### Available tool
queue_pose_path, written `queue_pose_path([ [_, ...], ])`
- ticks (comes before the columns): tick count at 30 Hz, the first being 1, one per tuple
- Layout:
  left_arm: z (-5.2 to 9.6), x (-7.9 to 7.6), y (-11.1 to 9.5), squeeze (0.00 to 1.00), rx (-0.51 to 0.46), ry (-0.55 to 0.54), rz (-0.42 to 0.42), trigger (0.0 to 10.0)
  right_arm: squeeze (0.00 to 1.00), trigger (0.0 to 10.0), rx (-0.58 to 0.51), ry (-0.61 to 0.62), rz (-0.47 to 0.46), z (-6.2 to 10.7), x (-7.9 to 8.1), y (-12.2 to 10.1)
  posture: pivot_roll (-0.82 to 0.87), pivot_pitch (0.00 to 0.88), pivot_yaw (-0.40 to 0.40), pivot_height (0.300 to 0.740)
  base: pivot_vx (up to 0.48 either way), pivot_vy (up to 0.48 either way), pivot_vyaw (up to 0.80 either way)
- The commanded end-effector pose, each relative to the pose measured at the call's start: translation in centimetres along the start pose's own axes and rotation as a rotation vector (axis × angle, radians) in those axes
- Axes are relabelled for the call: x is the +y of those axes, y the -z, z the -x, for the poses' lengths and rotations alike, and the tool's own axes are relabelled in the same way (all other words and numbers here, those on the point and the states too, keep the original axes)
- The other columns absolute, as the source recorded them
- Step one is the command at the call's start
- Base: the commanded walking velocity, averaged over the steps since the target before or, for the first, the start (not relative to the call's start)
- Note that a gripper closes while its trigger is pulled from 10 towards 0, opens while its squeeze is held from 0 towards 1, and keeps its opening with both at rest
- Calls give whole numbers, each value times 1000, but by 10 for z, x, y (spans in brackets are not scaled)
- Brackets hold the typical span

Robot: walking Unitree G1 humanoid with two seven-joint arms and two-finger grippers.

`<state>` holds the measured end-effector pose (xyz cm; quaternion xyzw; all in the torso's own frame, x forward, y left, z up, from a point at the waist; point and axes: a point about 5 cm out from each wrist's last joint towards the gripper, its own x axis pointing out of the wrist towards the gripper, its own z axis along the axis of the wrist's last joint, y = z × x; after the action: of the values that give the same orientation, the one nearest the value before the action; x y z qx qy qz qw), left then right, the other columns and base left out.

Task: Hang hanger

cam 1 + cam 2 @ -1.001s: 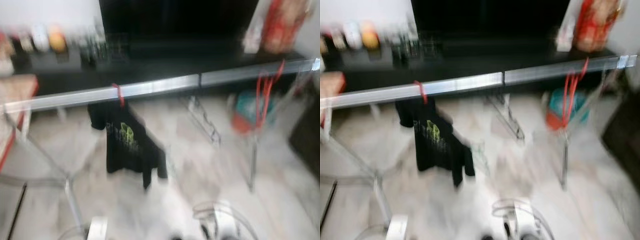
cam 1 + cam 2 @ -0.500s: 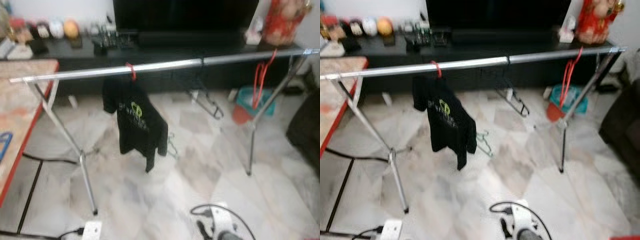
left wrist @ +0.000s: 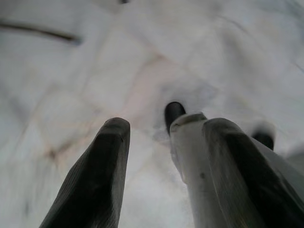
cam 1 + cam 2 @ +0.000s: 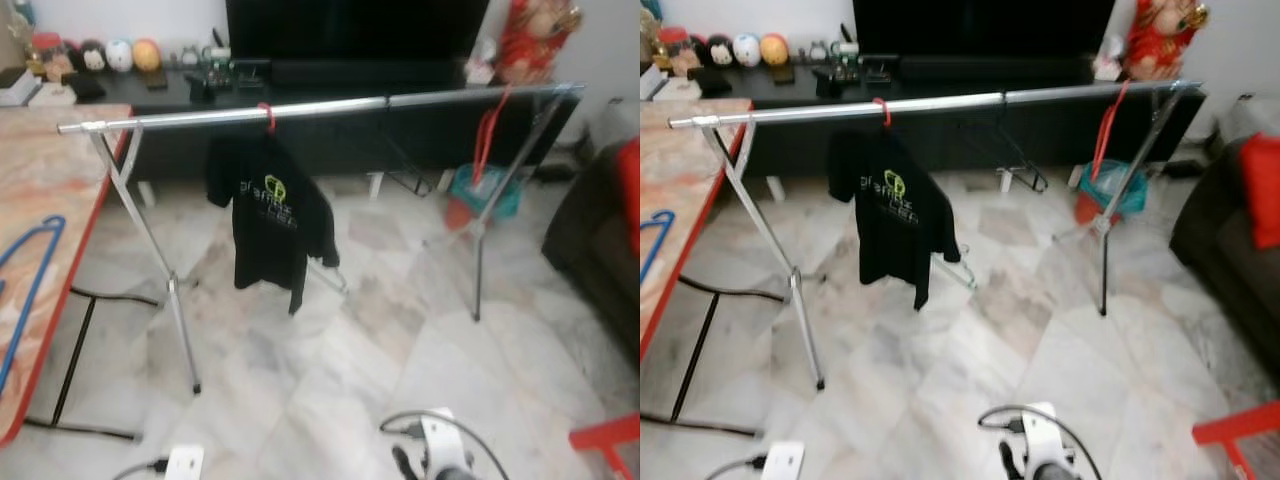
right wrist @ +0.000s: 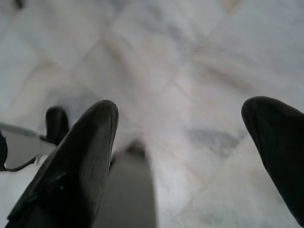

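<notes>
A silver clothes rail (image 4: 320, 108) on crossed legs stands across the room ahead of me. A black T-shirt (image 4: 268, 215) with a green print hangs from it on a red hanger (image 4: 267, 118). Red hangers (image 4: 487, 130) dangle near the rail's right end. On the wooden table (image 4: 60, 170) at my left lies a blue hanger (image 4: 30, 272). My left gripper (image 3: 164, 147) hangs low over the marble floor, open and holding nothing. My right gripper (image 5: 187, 135) also hangs over the floor, fingers wide open.
Behind the rail is a black TV stand (image 4: 330, 85) with small items and a red figurine (image 4: 530, 35). A teal bucket (image 4: 482, 190) sits by the rail's right leg. A dark sofa (image 4: 600, 250) lies at right, a red stool (image 4: 610, 440) bottom right, the white part of my left gripper bottom left.
The whole picture has shifted and sharpened as the camera moved; the table with the blue hanger and the sofa have come into view. Rail and shirt stay put.
</notes>
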<state>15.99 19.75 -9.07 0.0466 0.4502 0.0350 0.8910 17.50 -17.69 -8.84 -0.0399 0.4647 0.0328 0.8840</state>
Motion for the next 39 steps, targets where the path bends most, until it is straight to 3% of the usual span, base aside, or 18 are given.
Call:
queue_pose_path([
  [1,4,-1,19,0,69,0,-1,10000,0,10000,-28,10,2,-1,-2,-9,7,63,-34,740,0,0,0],
  [7,4,0,18,0,69,-5,3,10000,0,10000,-17,9,5,-1,-2,-9,7,69,-32,740,0,0,-72],
  [39,4,2,18,0,69,-8,-38,10000,0,10000,-12,4,17,-2,0,-10,14,73,-25,740,0,-35,-778],
])
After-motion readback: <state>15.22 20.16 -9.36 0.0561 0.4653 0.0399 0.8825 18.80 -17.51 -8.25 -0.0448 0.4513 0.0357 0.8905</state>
